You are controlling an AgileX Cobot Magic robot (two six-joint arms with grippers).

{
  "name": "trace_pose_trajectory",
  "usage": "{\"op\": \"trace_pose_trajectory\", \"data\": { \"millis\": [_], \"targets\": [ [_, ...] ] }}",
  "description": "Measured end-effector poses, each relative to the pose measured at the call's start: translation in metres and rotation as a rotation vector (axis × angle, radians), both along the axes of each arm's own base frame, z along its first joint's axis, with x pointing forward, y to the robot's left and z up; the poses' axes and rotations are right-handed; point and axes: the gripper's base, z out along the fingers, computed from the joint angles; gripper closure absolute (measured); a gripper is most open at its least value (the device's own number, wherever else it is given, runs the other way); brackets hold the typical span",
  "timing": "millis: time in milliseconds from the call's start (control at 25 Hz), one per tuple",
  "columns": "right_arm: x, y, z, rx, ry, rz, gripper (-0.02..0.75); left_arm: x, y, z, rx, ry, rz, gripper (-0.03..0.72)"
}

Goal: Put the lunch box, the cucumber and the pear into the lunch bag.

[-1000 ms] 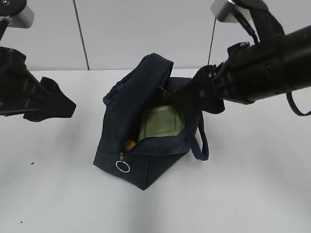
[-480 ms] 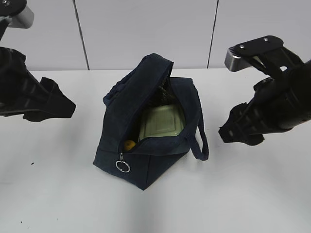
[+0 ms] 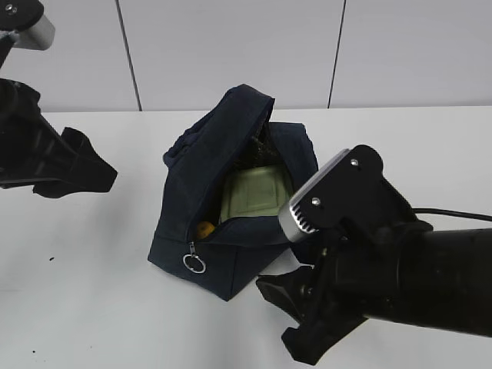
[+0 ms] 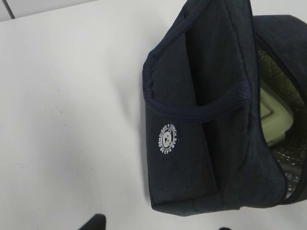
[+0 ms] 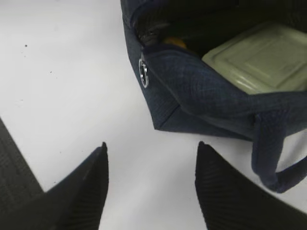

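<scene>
The navy lunch bag (image 3: 231, 231) stands open in the middle of the white table. Inside it lie the lunch box with its sage-green lid (image 3: 257, 192) and, at the zipper end, a bit of the yellow pear (image 3: 204, 229). The cucumber is not clearly visible; only dark shadow shows behind the box. My right gripper (image 3: 283, 319) is open and empty, low at the bag's front right. In the right wrist view its fingertips (image 5: 151, 143) hang over bare table just short of the bag's corner (image 5: 163, 120). My left gripper (image 3: 100, 173) is open and empty, left of the bag (image 4: 201, 143).
The zipper's metal ring pull (image 3: 194, 264) hangs at the bag's front corner and also shows in the right wrist view (image 5: 143, 72). A loop handle (image 3: 319, 223) droops on the bag's right side. A grey panelled wall (image 3: 231, 46) stands behind the table.
My right arm has left the bag's opening, swung out to the right, then dropped to the bag's front right, close to the camera. The left arm and the bag have barely moved.
</scene>
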Motion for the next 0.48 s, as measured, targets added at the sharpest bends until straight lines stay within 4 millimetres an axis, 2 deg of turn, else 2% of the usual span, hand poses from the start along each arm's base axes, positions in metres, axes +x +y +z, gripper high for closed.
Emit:
{"op": "trace_pose_trajectory", "data": {
  "millis": [120,320,480],
  "targets": [
    [0.002,0.007,-0.007,-0.044,-0.063,-0.013,0.289,0.0,0.0,0.0,0.001,-0.002,0.0,0.274],
    [0.01,0.02,-0.042,-0.118,-0.031,-0.023,0.305,0.001,0.0,0.001,-0.004,-0.017,0.002,0.278],
    [0.017,0.032,-0.054,-0.037,-0.071,-0.025,0.344,0.002,0.0,0.001,-0.006,-0.024,0.002,0.288]
  ]
}}
